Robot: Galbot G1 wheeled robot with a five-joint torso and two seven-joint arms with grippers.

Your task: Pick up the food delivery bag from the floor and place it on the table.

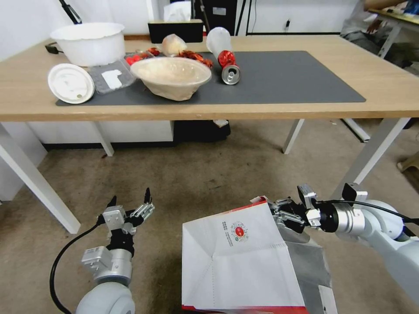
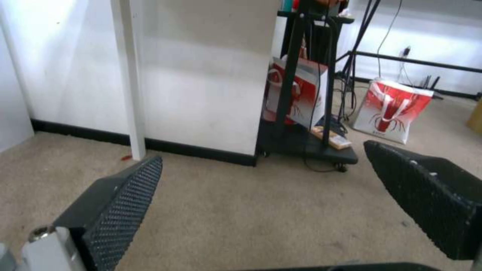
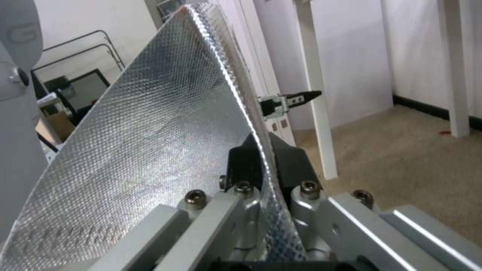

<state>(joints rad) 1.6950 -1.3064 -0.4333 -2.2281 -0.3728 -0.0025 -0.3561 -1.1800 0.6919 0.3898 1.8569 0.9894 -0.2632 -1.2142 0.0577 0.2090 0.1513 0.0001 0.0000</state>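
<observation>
My right gripper (image 1: 279, 214) is pinched on the food delivery bag (image 1: 238, 257) rim; left gripper (image 1: 130, 205) gapes empty; lift toward the far table (image 1: 384, 83) comes next, I reckon

The bag (image 1: 238, 257) is white with a red band along its base, a red rim at its top corner and a small round red logo; its lining (image 3: 150, 150) is silver foil with a fine diamond grid. The floor (image 1: 209, 174) is beige-brown carpet with darker stains. The tabletop (image 1: 384, 83) is pale wood under a dark grey mat (image 1: 283, 78). A white tub (image 1: 89, 43) stands at the mat's far left corner, a red can (image 1: 228, 65) lies mid-mat.
</observation>
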